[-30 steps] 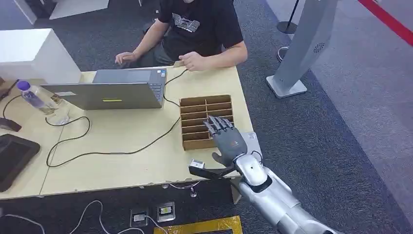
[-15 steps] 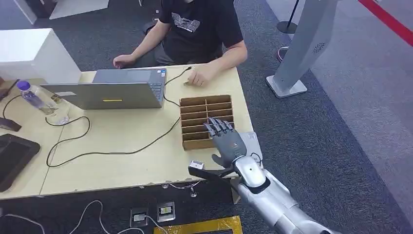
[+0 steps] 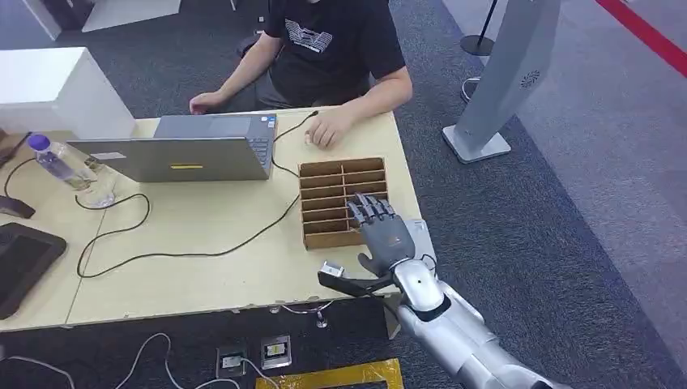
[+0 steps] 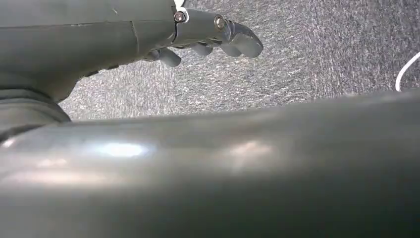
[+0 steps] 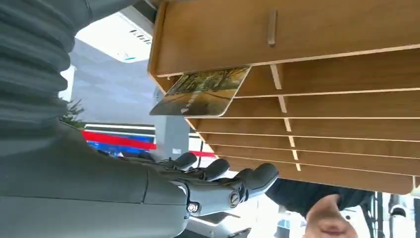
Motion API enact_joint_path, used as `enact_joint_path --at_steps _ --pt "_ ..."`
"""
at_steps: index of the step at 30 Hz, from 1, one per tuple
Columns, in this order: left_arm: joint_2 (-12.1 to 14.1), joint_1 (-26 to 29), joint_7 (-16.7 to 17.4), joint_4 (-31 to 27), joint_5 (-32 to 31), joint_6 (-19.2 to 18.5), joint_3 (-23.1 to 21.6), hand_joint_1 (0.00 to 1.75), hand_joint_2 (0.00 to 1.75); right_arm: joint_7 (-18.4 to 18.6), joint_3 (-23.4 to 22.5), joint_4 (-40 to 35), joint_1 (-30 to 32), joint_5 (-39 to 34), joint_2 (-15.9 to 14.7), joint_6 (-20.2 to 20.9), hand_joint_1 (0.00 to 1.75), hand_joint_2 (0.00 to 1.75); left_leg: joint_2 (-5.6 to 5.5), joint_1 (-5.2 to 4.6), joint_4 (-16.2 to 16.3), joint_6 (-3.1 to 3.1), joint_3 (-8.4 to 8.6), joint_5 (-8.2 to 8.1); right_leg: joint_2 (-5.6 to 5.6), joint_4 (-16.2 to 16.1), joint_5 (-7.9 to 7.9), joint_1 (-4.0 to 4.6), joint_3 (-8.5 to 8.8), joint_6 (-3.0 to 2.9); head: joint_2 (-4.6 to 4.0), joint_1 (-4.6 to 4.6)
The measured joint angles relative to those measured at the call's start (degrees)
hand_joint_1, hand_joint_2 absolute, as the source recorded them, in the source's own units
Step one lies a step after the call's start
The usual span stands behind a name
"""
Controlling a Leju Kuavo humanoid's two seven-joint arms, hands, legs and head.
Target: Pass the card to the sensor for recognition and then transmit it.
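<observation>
- The right hand (image 3: 381,235) hovered over the near right corner of the wooden slotted box (image 3: 324,198) on the bench (image 3: 202,243), fingers stretched out and spread apart, holding nothing.
- In the right wrist view the right hand's fingers (image 5: 257,177) were extended side by side, apart from the box's dividers.
- The card (image 5: 200,91), printed with a landscape picture, sat tilted in an end slot of the wooden slotted box (image 5: 322,74), one corner sticking out past the box's edge; nothing touched it.
- The left hand (image 4: 213,34) hung above grey carpet (image 4: 317,54), fingers loosely curled and apart with nothing in them.
- A small white camera unit on a dark bracket (image 3: 336,275) sat over the bench's near edge, fixed to the right arm.
- A person in a black shirt (image 3: 336,40) sat at the far side of the bench, one hand (image 3: 324,130) resting on the bench top near the box, the other beside the open laptop (image 3: 194,150).
- A water bottle (image 3: 53,162) stood near the left end, with a black cable (image 3: 178,243) trailing across the bench.
</observation>
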Motion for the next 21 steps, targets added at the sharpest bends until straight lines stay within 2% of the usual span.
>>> enact_joint_path --at_steps 9,18,19,20,21 --pt "0.0 0.0 0.0 0.0 0.0 -0.2 -0.6 0.0 0.0 0.4 0.0 0.0 0.1 -0.4 -0.3 0.7 0.0 1.75 0.0 0.0 0.0 0.0 0.0 0.0 0.0 0.0 0.0 0.0 0.0 0.0 0.0 0.0" --pt "0.0 0.0 0.0 0.0 -0.2 -0.5 -1.4 0.0 0.0 -1.3 0.0 -0.7 0.1 -1.5 -0.5 2.7 0.0 1.75 0.0 0.0 0.0 0.0 0.01 0.0 0.01 0.0 0.0 0.0 -0.01 0.0 0.0 0.0" --pt "0.0 0.0 0.0 0.0 -0.3 -0.5 -1.4 0.0 0.0 -1.6 0.0 -0.7 0.1 -1.5 -0.6 2.8 0.12 1.75 0.0 0.0 0.0 0.0 0.0 0.0 0.01 0.0 0.0 0.0 0.0 0.0 0.0 0.0" --pt "0.0 0.0 0.0 0.0 -0.3 -0.5 -1.4 0.0 0.0 -1.7 0.0 -0.7 0.1 -1.5 -0.6 3.0 1.66 1.75 0.0 0.0 0.0 0.0 0.0 0.0 0.01 0.0 0.0 0.0 0.0 0.0 0.0 0.02" --pt "0.0 0.0 0.0 0.0 -0.3 -0.5 -1.4 0.0 0.0 -1.7 0.0 -0.7 0.1 -1.6 -0.7 3.2 1.75 1.75 0.0 0.0 0.0 0.0 0.0 0.0 0.01 0.0 0.0 0.0 0.0 0.0 0.0 -0.02"
